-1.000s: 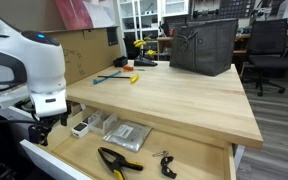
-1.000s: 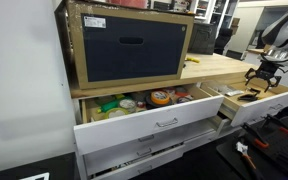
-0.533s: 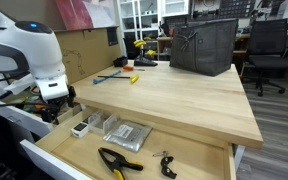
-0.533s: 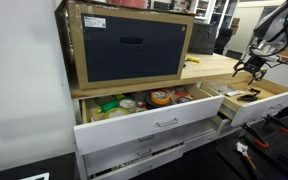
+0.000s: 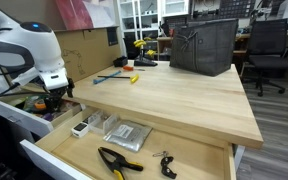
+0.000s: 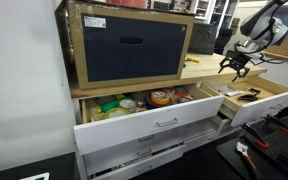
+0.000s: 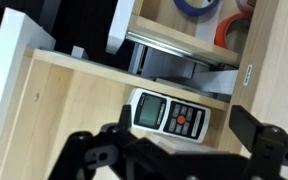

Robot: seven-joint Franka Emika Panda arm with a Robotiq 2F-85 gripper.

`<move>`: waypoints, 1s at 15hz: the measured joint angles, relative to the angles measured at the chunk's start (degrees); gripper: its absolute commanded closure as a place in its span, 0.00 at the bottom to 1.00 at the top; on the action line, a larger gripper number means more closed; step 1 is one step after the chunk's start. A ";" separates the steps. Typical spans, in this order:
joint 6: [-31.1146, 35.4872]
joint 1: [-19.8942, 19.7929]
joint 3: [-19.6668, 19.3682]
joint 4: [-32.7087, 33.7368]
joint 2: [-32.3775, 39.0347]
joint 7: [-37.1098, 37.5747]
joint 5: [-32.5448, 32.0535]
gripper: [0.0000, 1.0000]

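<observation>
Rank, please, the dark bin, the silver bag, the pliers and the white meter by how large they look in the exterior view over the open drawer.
Largest to smallest:
dark bin
silver bag
pliers, about as long as the bag but thinner
white meter

Meter [image 7: 171,113] lies in open drawer [image 7: 72,100] beneath pincer [image 7: 176,152].
</observation>
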 measured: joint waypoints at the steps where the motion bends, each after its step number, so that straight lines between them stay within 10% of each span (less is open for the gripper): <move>1: 0.00 0.52 0.58 0.23 0.29 1.04 0.38 0.00; 15: 0.41 9.04 7.88 0.37 2.75 13.09 2.95 0.00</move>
